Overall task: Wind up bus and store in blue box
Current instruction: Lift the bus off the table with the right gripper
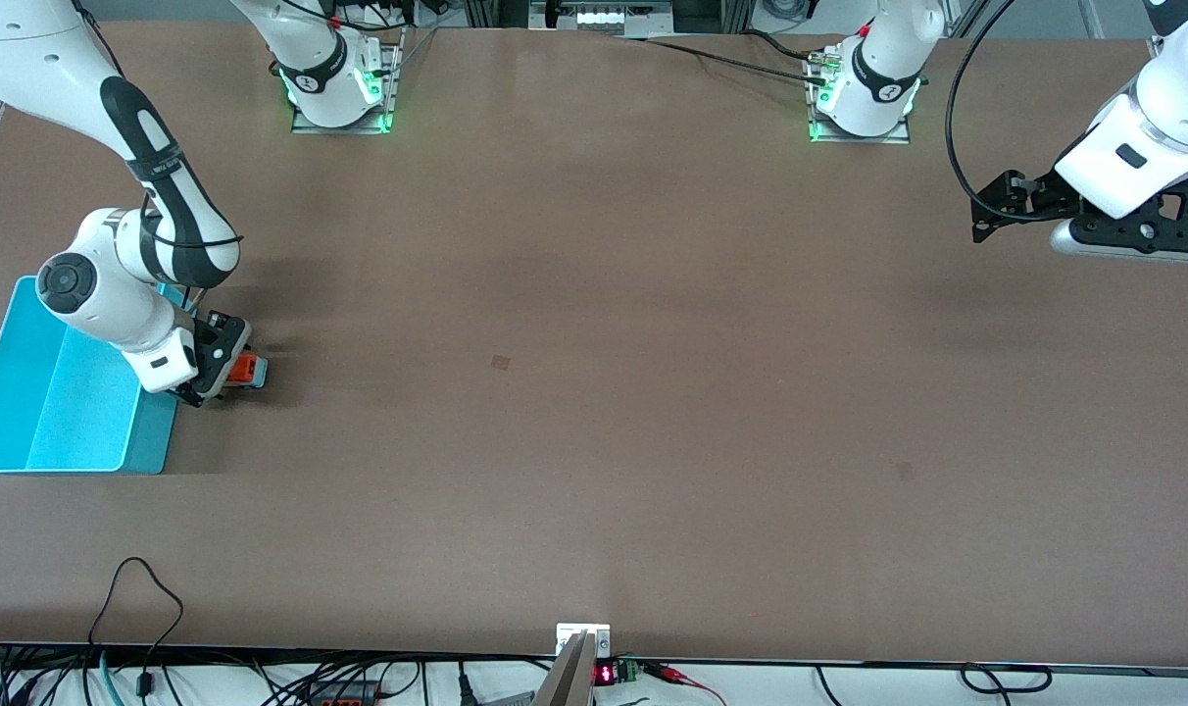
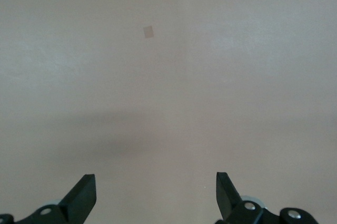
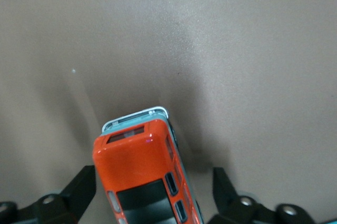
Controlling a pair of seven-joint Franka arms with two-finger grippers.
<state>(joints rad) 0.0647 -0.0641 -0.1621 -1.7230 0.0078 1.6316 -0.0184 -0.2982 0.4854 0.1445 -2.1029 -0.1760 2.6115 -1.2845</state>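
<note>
Front view shows you the rectangular turquoise plastic box (image 1: 55, 412) at the right arm's end of the brown table (image 1: 594, 441), with the small orange toy bus (image 1: 246, 371) on the tabletop just beside it, toward the left arm's end. Your right gripper (image 1: 223, 378) is down at the bus, its black fingers (image 3: 79, 190) standing apart on either side of the orange body with a gap showing to each. Your left gripper (image 1: 991, 211) waits spread wide over bare table at its own end.
</note>
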